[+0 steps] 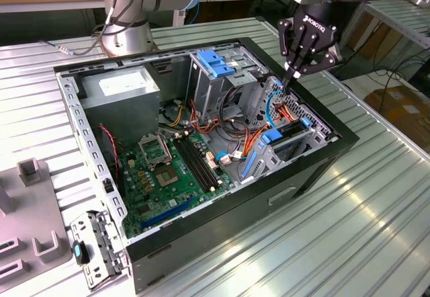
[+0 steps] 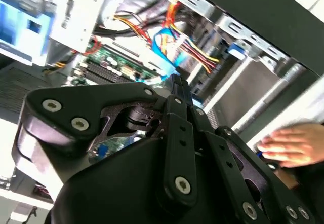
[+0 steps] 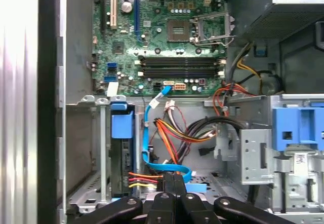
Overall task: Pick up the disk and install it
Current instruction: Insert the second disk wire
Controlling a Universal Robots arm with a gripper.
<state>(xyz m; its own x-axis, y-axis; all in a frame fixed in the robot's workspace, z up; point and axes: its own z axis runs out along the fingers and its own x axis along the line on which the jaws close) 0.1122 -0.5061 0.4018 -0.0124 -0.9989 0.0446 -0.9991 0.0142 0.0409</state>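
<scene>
Ribbed metal table [image 1: 376,230] holds an open computer case [image 1: 316,156]. The gripper [image 1: 291,76] hangs over the case's drive bay, fingers pressed together, holding nothing. The disk [image 3: 121,163] sits upright in the bay with blue rails, so it looks already put in. No writing can be read clearly except "ROBOTIQ" on the gripper.

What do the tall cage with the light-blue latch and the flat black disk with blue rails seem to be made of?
The tall cage looks like bare sheet metal: dull grey, folded, punched. Its light-blue latch seems moulded plastic, smooth and matte. The flat black disk probably has a metal body, though little shows; its blue rails look plastic.
</scene>
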